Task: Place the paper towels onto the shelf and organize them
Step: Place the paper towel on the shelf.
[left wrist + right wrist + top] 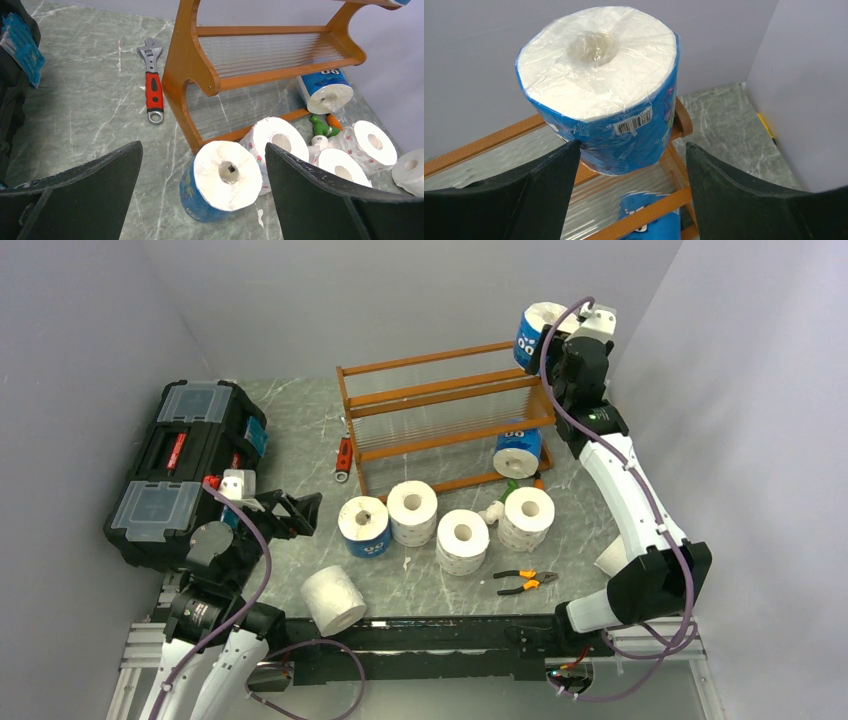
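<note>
You have a black toolbox point(185, 470) at the table's point(290, 430) left edge. A red-handled wrench point(153, 85) lies toward the far edge, and orange-handled pliers point(524, 582) lie by the near edge. Mid-table sits a small green-and-white tool point(320, 131), mostly hidden, possibly a bottle.

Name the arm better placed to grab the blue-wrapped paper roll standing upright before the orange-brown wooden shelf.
Left, likely. The open left gripper faces that blue-wrapped roll, framed between its fingers. The right gripper sits at the shelf's top tier, around another blue-wrapped roll.
</note>
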